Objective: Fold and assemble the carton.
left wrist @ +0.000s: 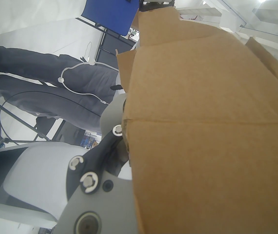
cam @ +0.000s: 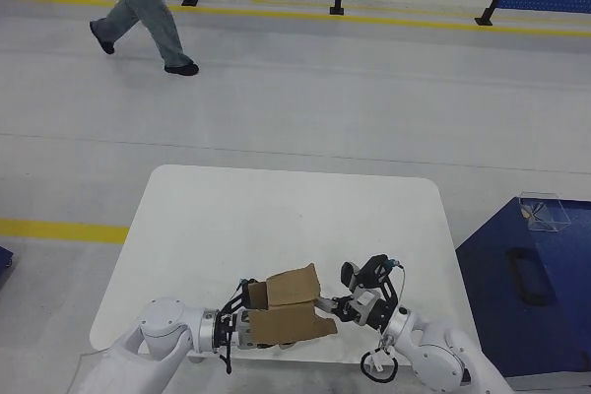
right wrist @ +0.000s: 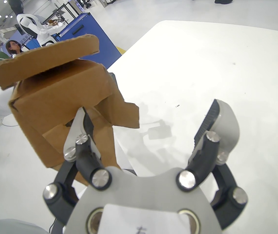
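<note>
Light, easily creased carton (cam: 288,303): your left gripper (cam: 244,313) clamps one end, your right gripper (right wrist: 148,109) gapes beside a loose flap; grip flaps near their folds.

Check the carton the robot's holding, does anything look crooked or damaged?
Yes. The carton, clamped in the left gripper at the table's near edge, is lopsided: its top flap sits loose and tilted, and a side flap's edge looks ragged.

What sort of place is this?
Likely a robot lab or factory hall: a wide floor with yellow lines, blue cabinets, and another robot in the background.
</note>
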Robot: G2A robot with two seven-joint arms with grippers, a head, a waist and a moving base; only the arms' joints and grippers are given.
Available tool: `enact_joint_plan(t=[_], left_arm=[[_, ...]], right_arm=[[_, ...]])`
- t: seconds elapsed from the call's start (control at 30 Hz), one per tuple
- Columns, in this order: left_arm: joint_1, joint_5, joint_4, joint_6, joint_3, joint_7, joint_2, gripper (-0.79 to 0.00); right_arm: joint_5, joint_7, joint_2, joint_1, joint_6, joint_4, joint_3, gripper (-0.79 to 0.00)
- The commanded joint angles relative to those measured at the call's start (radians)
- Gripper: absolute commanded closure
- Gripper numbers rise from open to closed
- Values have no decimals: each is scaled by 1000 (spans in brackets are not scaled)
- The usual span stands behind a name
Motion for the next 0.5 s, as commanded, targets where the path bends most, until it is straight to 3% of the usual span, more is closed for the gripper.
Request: enact_joint_plan(t=[0.0, 0.47], left_arm=[[0, -8, -2, -9, -8, -1, 1, 0], [7, -87, 9, 47, -30, 55, 0, 0]], right_arm=[[6, 1, 2, -9, -6, -1, 16, -785], [14, 9, 8, -59, -35, -34, 32, -785]])
